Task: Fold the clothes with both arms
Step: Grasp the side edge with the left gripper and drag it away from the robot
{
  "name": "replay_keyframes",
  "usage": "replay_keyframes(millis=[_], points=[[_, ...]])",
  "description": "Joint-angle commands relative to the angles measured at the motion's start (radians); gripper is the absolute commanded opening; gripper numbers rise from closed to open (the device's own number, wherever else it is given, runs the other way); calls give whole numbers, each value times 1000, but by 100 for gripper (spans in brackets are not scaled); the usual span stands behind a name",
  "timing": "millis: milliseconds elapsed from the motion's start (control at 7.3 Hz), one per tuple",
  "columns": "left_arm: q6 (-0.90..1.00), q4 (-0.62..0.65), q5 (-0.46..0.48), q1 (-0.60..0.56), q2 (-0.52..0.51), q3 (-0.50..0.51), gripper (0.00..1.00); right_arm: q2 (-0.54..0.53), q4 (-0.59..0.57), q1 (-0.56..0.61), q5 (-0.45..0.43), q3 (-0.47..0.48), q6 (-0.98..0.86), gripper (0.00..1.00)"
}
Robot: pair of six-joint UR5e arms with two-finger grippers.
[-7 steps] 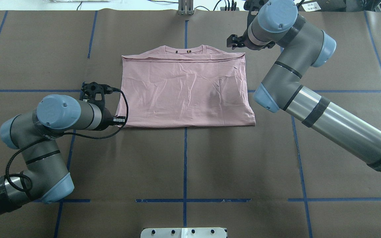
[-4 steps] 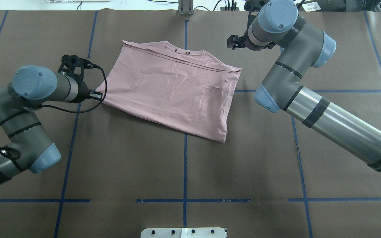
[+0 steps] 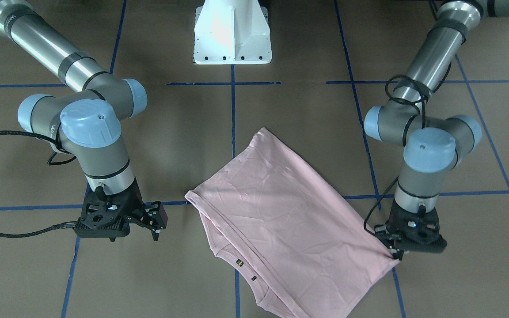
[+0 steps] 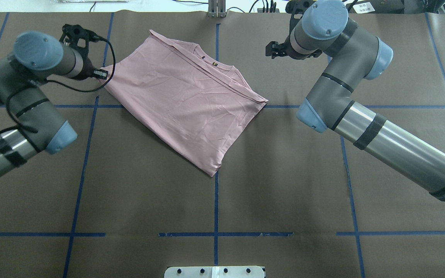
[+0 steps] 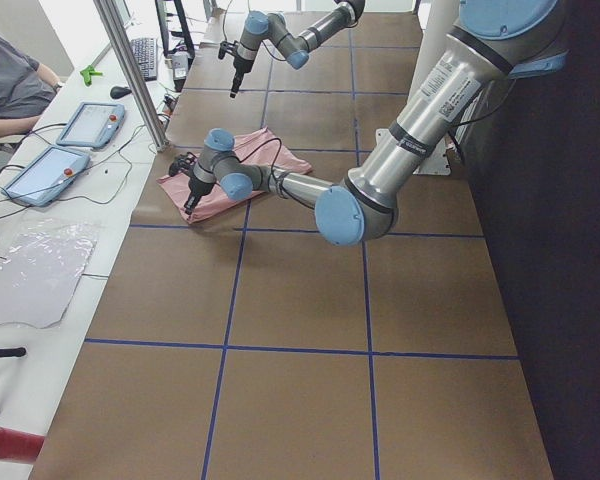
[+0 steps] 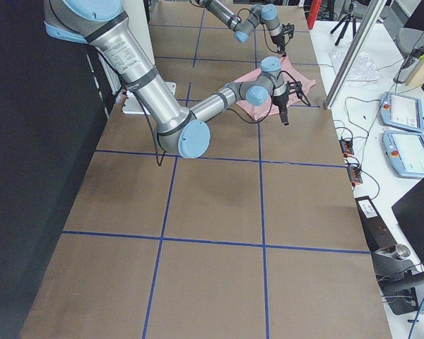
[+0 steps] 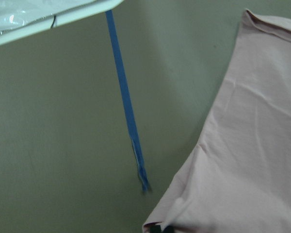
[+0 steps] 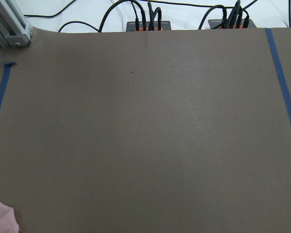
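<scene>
Wrinkled, folded pale pink T-shirt [image 4: 184,102] is dragged further askew, its corner pinched by the black left gripper [image 4: 103,74]. The black right gripper [image 3: 157,221] is held spread, apart from it.

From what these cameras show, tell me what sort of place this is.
Probably a robotics lab workcell: a left arm and right arm flank a pink T-shirt on a table gridded with blue tape, with control tablets and a seated operator alongside.

T-shirt [image 3: 281,207] corner cut off below, left tool [image 3: 397,255] fingertips hidden
</scene>
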Motion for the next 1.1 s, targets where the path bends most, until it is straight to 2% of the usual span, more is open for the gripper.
replay_keyframes(millis=[0, 137, 274, 411, 685, 821, 958], points=[[3, -80, 39, -24, -101, 183, 0, 4, 0, -2, -1, 0, 9, 100], [4, -126, 36, -25, -47, 173, 99, 10, 2, -9, -3, -1, 21, 100], [71, -173, 10, -45, 4, 103, 100, 24, 0, -24, -3, -1, 86, 100], [117, -180, -120, -80, 36, 55, 100, 73, -11, -53, -6, -21, 187, 97], [110, -171, -147, -81, 93, -48, 100, 131, -18, -107, 2, -49, 251, 89], [102, -174, -147, -81, 94, -48, 100, 171, -46, -145, 5, -85, 251, 86], [101, -180, -147, -79, 97, -50, 100, 222, -120, -175, 5, -109, 251, 83]])
